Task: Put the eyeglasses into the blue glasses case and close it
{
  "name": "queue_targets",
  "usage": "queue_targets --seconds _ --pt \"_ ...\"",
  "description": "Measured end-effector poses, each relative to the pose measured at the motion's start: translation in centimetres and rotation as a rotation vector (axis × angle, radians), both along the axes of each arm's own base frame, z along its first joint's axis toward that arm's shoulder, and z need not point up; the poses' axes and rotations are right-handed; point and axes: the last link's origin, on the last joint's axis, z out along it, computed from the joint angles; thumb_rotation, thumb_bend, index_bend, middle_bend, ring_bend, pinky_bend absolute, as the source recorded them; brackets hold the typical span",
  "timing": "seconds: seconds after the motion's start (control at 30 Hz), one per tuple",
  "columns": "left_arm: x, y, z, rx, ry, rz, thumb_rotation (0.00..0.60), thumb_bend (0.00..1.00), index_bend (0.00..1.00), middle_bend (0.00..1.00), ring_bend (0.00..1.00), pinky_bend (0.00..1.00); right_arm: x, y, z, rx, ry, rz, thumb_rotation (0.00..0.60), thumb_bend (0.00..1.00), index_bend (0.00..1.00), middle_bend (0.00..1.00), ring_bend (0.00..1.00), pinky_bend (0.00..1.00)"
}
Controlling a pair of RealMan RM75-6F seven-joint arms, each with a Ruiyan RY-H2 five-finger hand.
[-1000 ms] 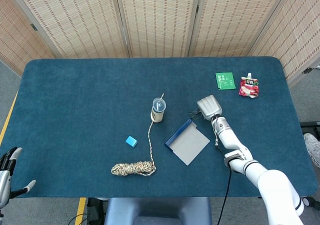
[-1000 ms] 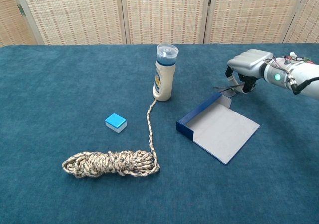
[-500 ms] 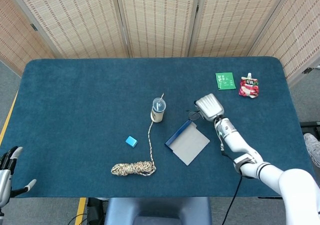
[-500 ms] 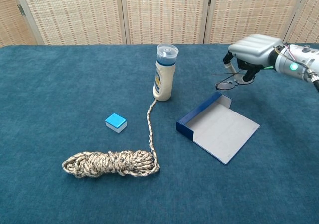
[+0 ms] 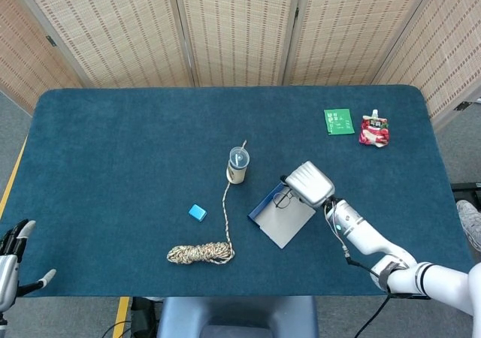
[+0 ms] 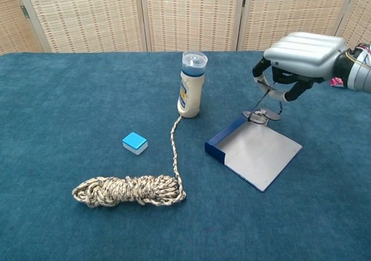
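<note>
The right hand was up off the table with its fingers curled down around the eyeglasses, pinching them by one arm so the lenses dangled below, right over the far end of the open blue glasses case. In the chest view the lenses looked like they were at or just above the case's rim, but I couldn't tell if they were actually touching it. The case lay open and flat on the blue tablecloth, grey inside with a dark blue wall along its left edge. The left hand was way off by the near left corner of the table, fingers apart and nothing in it. Other stuff lying around: a squeeze bottle standing upright left of the case, a rope bundled up near the front with one strand running up to the foot of the bottle, and a little blue box between the two, further left. In the head view there was also a green packet and a red pouch side by side near the far right corner, well apart from everything else.
</note>
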Motion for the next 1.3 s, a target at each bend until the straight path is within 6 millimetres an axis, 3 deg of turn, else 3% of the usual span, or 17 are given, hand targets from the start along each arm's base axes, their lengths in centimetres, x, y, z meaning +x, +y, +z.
queue_targets --seconds 0.43,0.7,0.77,0.9,1.0,1.07,1.3 --pt "-0.2 -0.4 0.3 0.011 0.001 0.013 0.6 0.19 0.07 0.09 0.12 0.23 0.4 1.7 -2.9 0.082 -0.009 0.037 0.6 0.51 0.65 1.0 1.0 0.97" --pt "-0.3 -0.5 0.1 0.002 -0.004 0.014 0.6 0.2 0.07 0.09 0.12 0.23 -0.8 1.9 -4.2 0.086 0.004 0.012 0.6 0.51 0.65 1.0 1.0 0.97" --pt "-0.2 -0.5 0.1 0.002 -0.004 0.012 0.6 0.19 0.07 0.09 0.12 0.23 -1.3 2.1 -4.5 0.085 0.005 0.003 0.6 0.51 0.59 1.0 1.0 0.97" --pt "-0.3 -0.5 0.0 0.0 -0.006 0.013 0.6 0.19 0.07 0.09 0.12 0.23 -2.0 2.8 -4.8 0.097 0.013 -0.008 0.6 0.45 0.23 1.0 1.0 0.97" --pt "-0.2 -0.4 0.0 -0.004 -0.006 0.008 0.6 0.2 0.07 0.09 0.12 0.23 -2.2 3.0 -4.7 0.101 0.011 -0.016 0.6 0.41 0.06 1.0 1.0 0.97" --pt "-0.2 -0.4 0.0 -0.003 -0.004 0.008 0.6 0.2 0.07 0.09 0.12 0.23 -2.2 3.1 -4.4 0.097 0.003 -0.02 0.6 0.41 0.01 1.0 1.0 0.97" --pt "0.0 -0.4 0.0 -0.005 -0.002 0.005 0.6 0.2 0.07 0.09 0.12 0.23 -1.7 3.1 -2.2 0.046 -0.044 -0.013 0.6 0.41 0.0 0.98 1.0 0.97"
